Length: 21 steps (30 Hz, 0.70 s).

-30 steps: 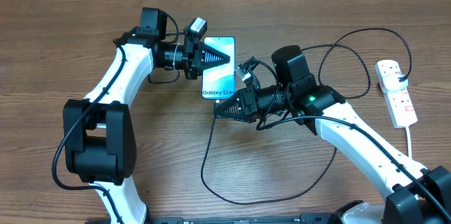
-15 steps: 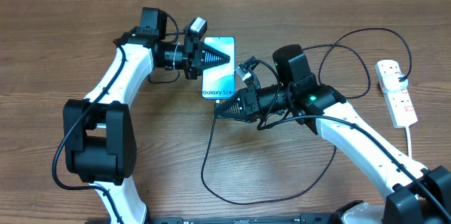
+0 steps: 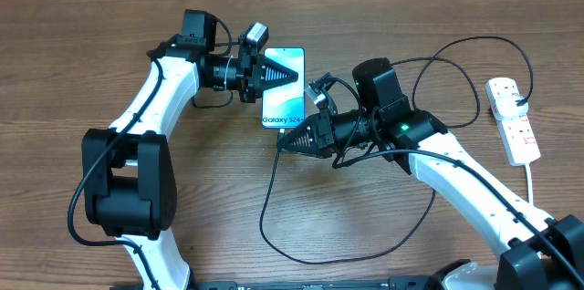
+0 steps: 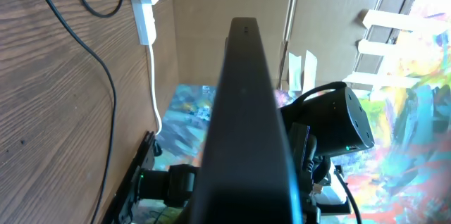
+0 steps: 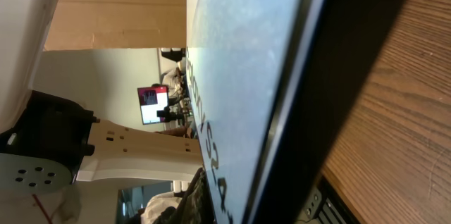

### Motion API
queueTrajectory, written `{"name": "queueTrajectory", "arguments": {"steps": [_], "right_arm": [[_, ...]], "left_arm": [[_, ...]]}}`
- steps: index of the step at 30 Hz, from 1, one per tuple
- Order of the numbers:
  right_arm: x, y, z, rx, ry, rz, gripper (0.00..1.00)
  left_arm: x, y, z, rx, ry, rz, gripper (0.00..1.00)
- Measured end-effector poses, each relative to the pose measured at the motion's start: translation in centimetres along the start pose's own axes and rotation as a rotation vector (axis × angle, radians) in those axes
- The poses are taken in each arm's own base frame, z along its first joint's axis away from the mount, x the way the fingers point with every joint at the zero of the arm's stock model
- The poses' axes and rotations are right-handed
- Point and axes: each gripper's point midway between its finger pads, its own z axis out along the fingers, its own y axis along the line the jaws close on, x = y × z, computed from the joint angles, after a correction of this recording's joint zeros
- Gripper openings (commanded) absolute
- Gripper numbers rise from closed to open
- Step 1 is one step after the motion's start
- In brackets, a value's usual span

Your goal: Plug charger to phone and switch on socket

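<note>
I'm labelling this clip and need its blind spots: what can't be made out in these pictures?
- Overhead: plug tip of the charger and port of the phone, not clear next to the right end effector.
- Overhead: switches on the socket, too small to read as on or off.
- Right wrist: the phone fills the frame at close range, so no cable shows.

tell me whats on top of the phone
The left gripper, shut, lies over the upper screen of the phone. The right gripper is just below its bottom edge, but the port and the plug tip of the charger can't be made out.
</note>
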Motion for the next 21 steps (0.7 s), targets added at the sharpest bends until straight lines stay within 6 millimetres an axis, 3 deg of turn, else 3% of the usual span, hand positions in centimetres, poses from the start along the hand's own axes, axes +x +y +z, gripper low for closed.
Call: {"name": "queueTrajectory", "arguments": {"steps": [21], "right_arm": [[-0.28,0.28,-0.86,-0.030,0.001,0.005,0.04]], "left_arm": [[-0.02,-0.01,0.00,0.000,0.000,0.003,0.04]]}}
